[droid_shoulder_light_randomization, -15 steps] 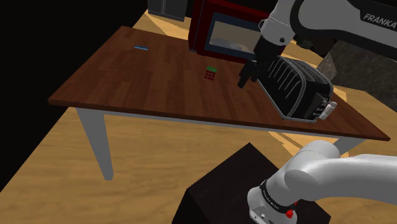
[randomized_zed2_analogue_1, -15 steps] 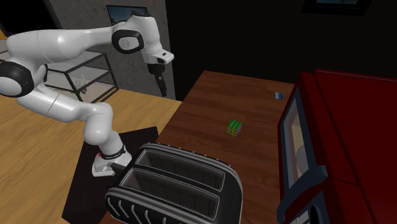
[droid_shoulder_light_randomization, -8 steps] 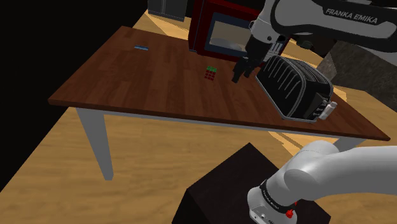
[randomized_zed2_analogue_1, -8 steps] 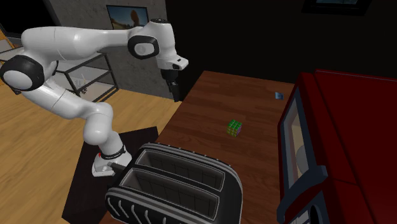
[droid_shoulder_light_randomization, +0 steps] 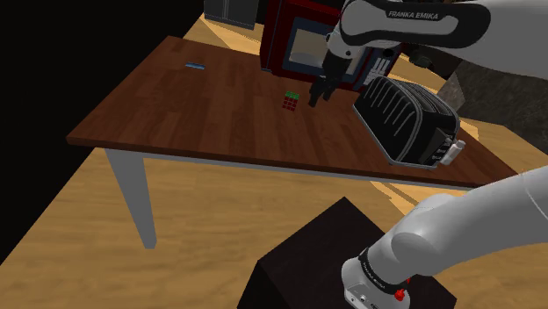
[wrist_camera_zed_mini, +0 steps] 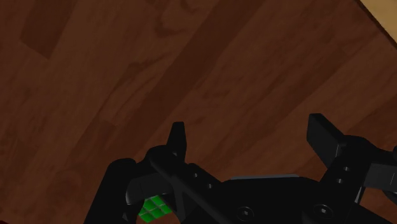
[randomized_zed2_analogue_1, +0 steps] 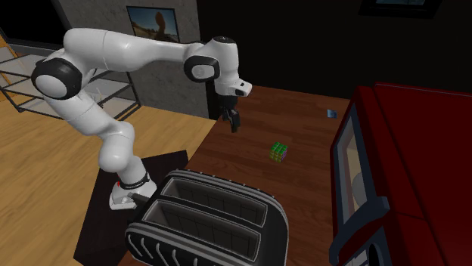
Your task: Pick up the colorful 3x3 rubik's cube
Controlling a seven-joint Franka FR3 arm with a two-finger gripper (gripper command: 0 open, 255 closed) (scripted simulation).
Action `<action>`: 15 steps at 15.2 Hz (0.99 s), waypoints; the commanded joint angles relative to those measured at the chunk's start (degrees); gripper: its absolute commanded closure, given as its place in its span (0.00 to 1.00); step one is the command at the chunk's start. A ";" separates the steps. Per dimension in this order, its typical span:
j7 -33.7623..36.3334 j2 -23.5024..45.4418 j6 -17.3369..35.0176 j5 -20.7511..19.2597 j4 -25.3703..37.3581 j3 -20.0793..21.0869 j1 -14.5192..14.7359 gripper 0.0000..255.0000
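In the shoulder view our fingers (droid_shoulder_light_randomization: 315, 98) are hanging near the cube (droid_shoulder_light_randomization: 291, 101), which is sitting on the table (droid_shoulder_light_randomization: 176, 105). In the second exterior view they are hovering clear of it. In the wrist view we are holding them apart, the cube's green face showing behind them.

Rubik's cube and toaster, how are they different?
The rubik's cube is tiny, with green and red squares; the toaster is much bigger and mostly black. The rubik's cube is a plain block; the toaster has two long slots on top. Both sit on the brown wooden table.
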 commanded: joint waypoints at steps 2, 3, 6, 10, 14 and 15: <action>-3.27 6.77 1.13 0.31 5.02 -1.60 -0.35 0.00; -4.31 9.02 1.39 0.51 6.80 -2.05 -0.48 0.00; -7.39 15.91 1.77 1.37 12.64 -3.17 -1.02 0.00; -11.29 25.44 1.23 2.87 21.78 -4.16 -2.11 0.00; -14.75 35.56 -0.67 4.51 32.86 -4.53 -3.70 0.00; -15.52 38.24 -1.40 4.90 36.03 -4.53 -4.17 0.00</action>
